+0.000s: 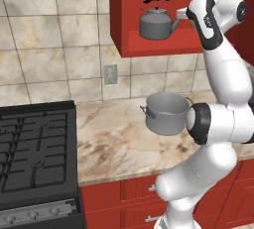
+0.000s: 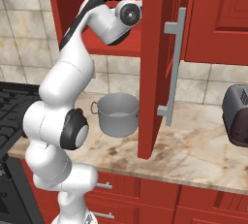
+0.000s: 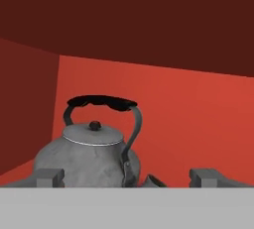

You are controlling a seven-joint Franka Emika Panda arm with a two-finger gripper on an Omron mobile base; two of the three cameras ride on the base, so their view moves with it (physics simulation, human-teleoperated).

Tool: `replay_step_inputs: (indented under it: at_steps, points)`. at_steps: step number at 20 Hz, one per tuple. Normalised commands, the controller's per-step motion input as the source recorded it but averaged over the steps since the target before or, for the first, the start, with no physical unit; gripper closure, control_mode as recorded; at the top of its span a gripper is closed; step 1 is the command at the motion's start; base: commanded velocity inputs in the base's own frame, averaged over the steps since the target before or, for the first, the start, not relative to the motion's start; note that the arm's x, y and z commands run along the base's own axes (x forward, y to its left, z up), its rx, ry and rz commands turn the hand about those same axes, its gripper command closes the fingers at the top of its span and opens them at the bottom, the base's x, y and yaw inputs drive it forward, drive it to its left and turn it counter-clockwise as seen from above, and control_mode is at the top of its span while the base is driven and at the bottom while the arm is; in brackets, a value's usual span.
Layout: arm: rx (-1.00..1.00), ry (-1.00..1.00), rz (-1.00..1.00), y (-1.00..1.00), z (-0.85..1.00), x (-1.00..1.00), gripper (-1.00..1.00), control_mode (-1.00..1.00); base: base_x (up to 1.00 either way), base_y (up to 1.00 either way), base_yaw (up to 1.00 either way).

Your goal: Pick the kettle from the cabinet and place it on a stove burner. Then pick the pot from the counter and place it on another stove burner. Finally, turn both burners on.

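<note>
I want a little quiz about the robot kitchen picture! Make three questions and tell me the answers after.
1. True or false: the small grey metal kettle with the black arched handle sits inside the bright red wall cabinet.
2. Where is the wide straight-sided grey steel pot? A) on the black gas cooktop B) on the beige-brown marble counter C) in the cabinet
3. Fill in: the robot's two-finger gripper is ____ (open or shut), right in front of the kettle.

Key
1. True: it stands on the cabinet shelf.
2. B: it rests on the counter, to the right of the cooktop in the left base view.
3. Open: the fingertips stand wide apart, holding nothing.
</note>
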Motion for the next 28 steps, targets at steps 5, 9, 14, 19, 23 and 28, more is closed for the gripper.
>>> replay_step_inputs:
  at_steps: [5,9,14,19,23,28]
  points:
    - [0.00,-0.04,0.00,0.00,0.00,0.10,-1.00,-1.00,0.00,0.00,0.00]
    - [0.00,0.00,0.00,0.00,0.00,0.06,-1.00,-1.00,0.00,0.00,0.00]
    - [0.00,0.00,0.00,0.01,0.00,0.05,-1.00,-1.00,0.00,0.00,0.00]
    - [0.00,0.00,0.00,0.03,0.00,0.06,-1.00,-1.00,0.00,0.00,0.00]
    - [0.00,0.00,0.00,0.02,0.00,0.08,-1.00,-1.00,0.00,0.00,0.00]
    - [0.00,0.00,0.00,0.00,0.01,0.13,-1.00,-1.00,0.00,0.00,0.00]
